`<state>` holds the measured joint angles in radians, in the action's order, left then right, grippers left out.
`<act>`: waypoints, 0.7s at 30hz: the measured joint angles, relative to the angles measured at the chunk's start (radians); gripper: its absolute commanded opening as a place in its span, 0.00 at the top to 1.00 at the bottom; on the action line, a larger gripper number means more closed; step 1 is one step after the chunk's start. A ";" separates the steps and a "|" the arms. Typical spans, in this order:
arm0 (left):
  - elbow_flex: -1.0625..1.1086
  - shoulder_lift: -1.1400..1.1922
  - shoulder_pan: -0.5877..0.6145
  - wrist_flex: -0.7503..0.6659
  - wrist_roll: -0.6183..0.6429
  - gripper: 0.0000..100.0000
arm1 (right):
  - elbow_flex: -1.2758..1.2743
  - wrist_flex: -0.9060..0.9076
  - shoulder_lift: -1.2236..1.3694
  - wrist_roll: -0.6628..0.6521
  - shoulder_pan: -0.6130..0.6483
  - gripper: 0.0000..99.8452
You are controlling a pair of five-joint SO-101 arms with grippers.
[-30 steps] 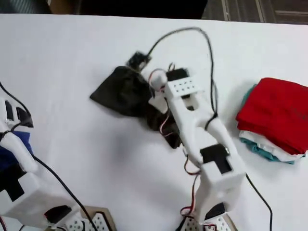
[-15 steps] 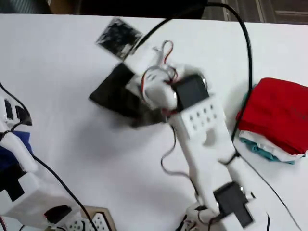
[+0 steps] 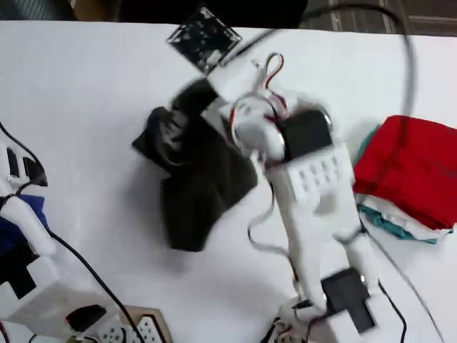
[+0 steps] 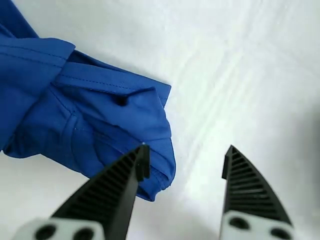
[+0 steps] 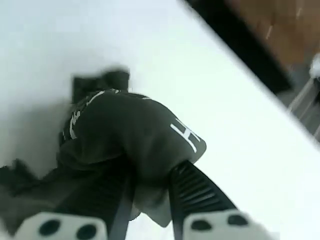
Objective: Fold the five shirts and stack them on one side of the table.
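Observation:
A black shirt (image 3: 203, 182) hangs crumpled from my right gripper (image 3: 189, 100) over the middle of the table, its lower part trailing toward the front. In the right wrist view the gripper (image 5: 150, 175) is shut on a fold of the black shirt (image 5: 130, 125), which bears white print. A folded stack with a red shirt (image 3: 410, 168) on top and white and teal ones beneath lies at the right edge. My left gripper (image 4: 187, 150) stands open just beside a crumpled blue shirt (image 4: 90, 110), above bare white tabletop. The blue shirt (image 3: 11, 225) lies at the table's far left edge.
The white table (image 3: 93, 93) has free room at the back left and front middle. Cables (image 3: 93, 279) run from the arm bases across the front corners. The right arm's cable (image 3: 393, 43) loops over the back right, near the stack.
The right arm swung up and back with the black shirt in its grip. The shirt went from a flat heap to a lifted drape that reaches farther forward. The left arm stayed still.

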<state>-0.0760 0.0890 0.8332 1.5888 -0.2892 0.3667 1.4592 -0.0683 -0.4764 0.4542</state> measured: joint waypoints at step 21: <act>0.000 0.000 0.032 -0.060 0.000 0.74 | -0.158 -0.020 0.120 0.005 -0.121 0.77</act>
<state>-0.0760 0.0890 0.8654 1.5290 -0.2892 0.2087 1.4392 0.0514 -0.4718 0.3330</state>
